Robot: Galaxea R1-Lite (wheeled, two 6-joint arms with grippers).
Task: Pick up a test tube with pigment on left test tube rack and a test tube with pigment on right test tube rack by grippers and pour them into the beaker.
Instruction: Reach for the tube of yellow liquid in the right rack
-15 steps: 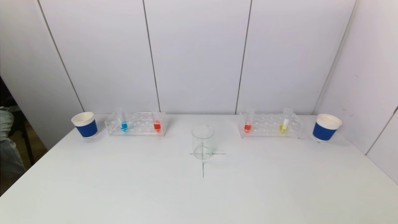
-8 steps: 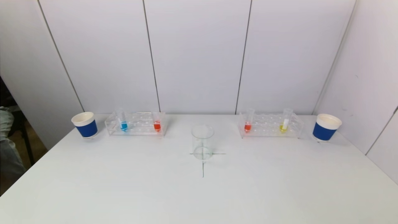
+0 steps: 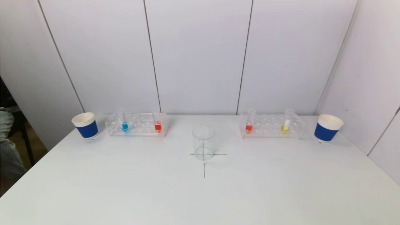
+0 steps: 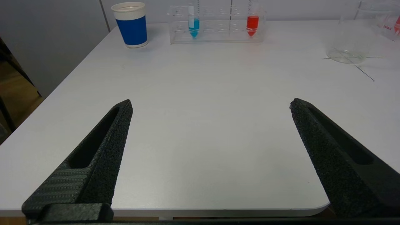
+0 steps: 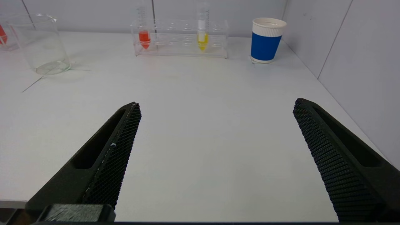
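Nothing moved; both grippers hover, fingers (image 4: 109, 140) spread.

Place: we saw a lab bench setup.
Evidence: we found clear test tube racks (image 3: 136, 124) (image 3: 271, 126) holding coloured tubes either side of a glass beaker (image 3: 203, 142).
Surround: we noted plain white wall panels (image 3: 197, 56) behind the beaker.

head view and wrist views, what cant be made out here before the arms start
- Head view: neither left gripper nor right gripper shows; both lie outside its lower edge.
- Left wrist view: beaker rim cut by the upper edge.
- Right wrist view: graduation marks on the red tube are too small to read.
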